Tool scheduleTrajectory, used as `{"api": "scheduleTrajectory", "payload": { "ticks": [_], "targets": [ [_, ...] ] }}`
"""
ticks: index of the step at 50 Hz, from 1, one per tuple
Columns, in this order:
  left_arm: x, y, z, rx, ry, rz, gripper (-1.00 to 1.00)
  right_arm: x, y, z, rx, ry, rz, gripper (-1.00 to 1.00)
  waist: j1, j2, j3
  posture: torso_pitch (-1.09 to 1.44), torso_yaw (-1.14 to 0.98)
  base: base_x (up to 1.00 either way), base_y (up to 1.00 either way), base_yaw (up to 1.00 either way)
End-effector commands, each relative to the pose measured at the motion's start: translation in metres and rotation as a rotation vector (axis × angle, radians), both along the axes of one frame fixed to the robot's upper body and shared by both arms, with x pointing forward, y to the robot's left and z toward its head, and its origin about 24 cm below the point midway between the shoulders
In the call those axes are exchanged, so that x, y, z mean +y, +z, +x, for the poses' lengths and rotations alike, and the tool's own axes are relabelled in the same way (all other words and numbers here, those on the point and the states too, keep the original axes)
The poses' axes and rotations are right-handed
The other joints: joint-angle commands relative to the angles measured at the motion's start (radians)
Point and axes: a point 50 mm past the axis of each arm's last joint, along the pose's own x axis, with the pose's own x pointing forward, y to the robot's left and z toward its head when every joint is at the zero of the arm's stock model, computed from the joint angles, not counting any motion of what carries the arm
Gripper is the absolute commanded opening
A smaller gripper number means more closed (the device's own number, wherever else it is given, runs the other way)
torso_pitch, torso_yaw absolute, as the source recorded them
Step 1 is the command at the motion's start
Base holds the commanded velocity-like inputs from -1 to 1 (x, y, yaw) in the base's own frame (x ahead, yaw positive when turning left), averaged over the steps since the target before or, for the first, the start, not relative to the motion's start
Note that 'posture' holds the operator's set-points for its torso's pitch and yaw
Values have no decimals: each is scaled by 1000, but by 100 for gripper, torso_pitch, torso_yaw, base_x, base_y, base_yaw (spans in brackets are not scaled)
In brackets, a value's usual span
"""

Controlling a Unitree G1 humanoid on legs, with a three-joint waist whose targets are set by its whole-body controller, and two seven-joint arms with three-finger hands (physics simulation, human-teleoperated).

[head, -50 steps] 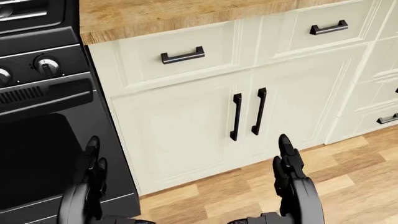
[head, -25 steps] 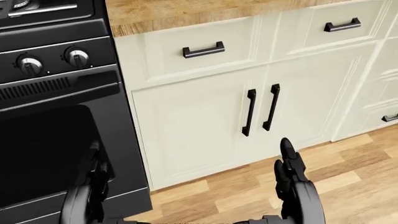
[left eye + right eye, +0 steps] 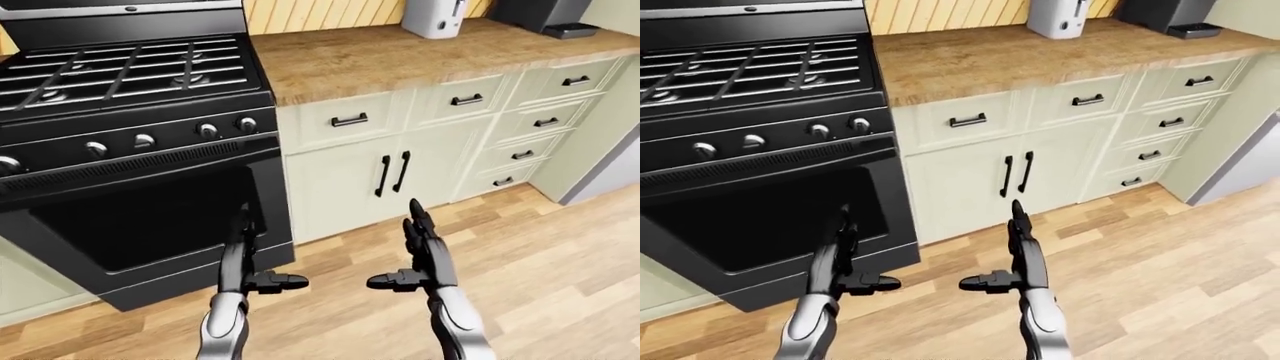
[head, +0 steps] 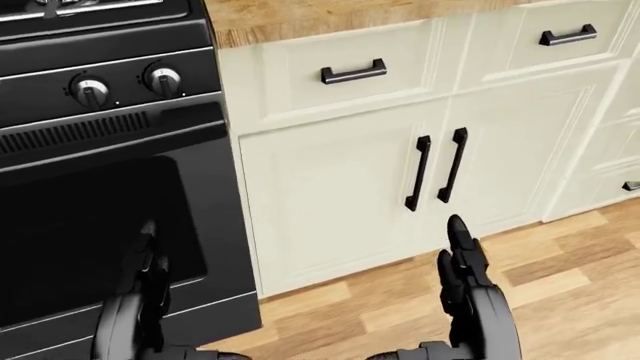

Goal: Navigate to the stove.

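Note:
The black stove (image 3: 130, 142) fills the left of the left-eye view, with burner grates on top, a row of knobs (image 3: 145, 140) and a dark oven door (image 3: 150, 221). In the head view its knobs (image 4: 125, 85) and door (image 4: 90, 240) fill the left half. My left hand (image 3: 243, 259) is open and empty, held in front of the oven door's right edge. My right hand (image 3: 418, 251) is open and empty, held over the wood floor below the cream cabinet doors (image 3: 390, 176).
A wooden counter (image 3: 400, 56) runs right of the stove over cream drawers and cabinets with black handles (image 4: 437, 176). A white toaster (image 3: 435, 16) and a dark appliance (image 3: 540, 15) stand on it. Wood floor (image 3: 540, 277) spreads to the right.
The whole head view has shifted right: the stove now takes up more of the left, the cabinets have slid rightward. The camera has moved left. Both hands keep their pose.

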Motion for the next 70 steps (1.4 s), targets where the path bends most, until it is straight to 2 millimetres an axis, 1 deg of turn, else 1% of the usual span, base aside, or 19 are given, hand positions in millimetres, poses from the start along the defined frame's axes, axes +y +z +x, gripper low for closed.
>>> {"api": "scheduleTrajectory", "payload": {
  "ticks": [1, 8, 12, 13, 22, 27, 28, 31, 36, 41, 42, 43, 50, 54, 56, 57, 61, 66, 70],
  "targets": [
    [3, 17, 4, -87, 5, 9, 100, 4, 18, 4, -88, 13, 4, 100, 6, -8, -15, 0, 0, -3, 18, 0],
    [3, 17, 4, -87, 5, 9, 100, 4, 19, 5, -90, 13, 6, 100, 10, 52, -8, 0, 0, -3, 17, 0],
    [3, 17, 4, -87, 5, 9, 100, 4, 18, 5, -89, 13, 7, 100, 13, 165, -29, 0, 0, -4, 17, 0],
    [3, 17, 4, -87, 5, 9, 100, 4, 19, 5, -90, 13, 6, 100, 21, 113, -18, 0, 0, -5, 16, 0],
    [3, 17, 4, -87, 5, 9, 100, 4, 18, 5, -88, 14, 3, 100, 17, 51, -11, 0, 0, -4, 17, 0],
    [3, 17, 4, -87, 5, 9, 100, 5, 18, 4, -86, 15, 0, 100, 9, -36, -23, 0, 0, -4, 17, 0],
    [3, 17, 4, -87, 5, 9, 100, 5, 19, 4, -85, 15, 0, 100, -1, 6, -18, 0, 0, -3, 17, 0],
    [3, 17, 4, -87, 5, 9, 100, 5, 18, 4, -84, 16, -3, 100, 4, -4, -25, 0, 0, -3, 17, 0],
    [3, 17, 4, -87, 5, 9, 100, 5, 19, 4, -84, 16, -2, 100, 10, 43, -12, 0, 0, -3, 17, 0],
    [3, 17, 4, -87, 5, 9, 100, 5, 19, 5, -87, 15, 2, 100, 14, 160, -22, 0, 0, -3, 17, 0],
    [3, 17, 4, -87, 5, 9, 100, 5, 19, 5, -87, 15, 3, 100, 20, 108, -12, 0, 0, -5, 16, 0],
    [3, 17, 4, -87, 5, 9, 100, 4, 17, 5, -87, 15, 3, 100, 14, 122, -16, 0, 0, -3, 17, 0],
    [3, 17, 4, -87, 5, 9, 100, 4, 18, 5, -90, 14, 6, 100, 18, 62, -15, 0, 0, -4, 17, 0],
    [3, 17, 4, -87, 5, 9, 100, 4, 18, 5, -90, 14, 5, 100, 15, 10, -13, 0, 0, -4, 17, 0],
    [3, 17, 4, -87, 5, 9, 100, 4, 18, 5, -90, 14, 5, 100, 9, -48, -32, 0, 0, -4, 17, 0],
    [3, 17, 4, -87, 5, 9, 100, 4, 18, 5, -90, 14, 6, 100, -3, 8, -15, 0, 0, -3, 16, 0],
    [3, 17, 4, -87, 5, 9, 100, 5, 20, 4, -91, 14, 5, 100, 7, 0, -29, 0, 0, -4, 17, 0],
    [3, 17, 4, -87, 5, 9, 100, 4, 17, 5, -88, 15, 2, 100, 9, 55, -11, 0, 0, -4, 17, 0],
    [3, 17, 4, -87, 5, 9, 100, 5, 19, 5, -86, 16, 0, 100, 14, 170, -33, 0, 0, -3, 17, 0]
  ]
}}
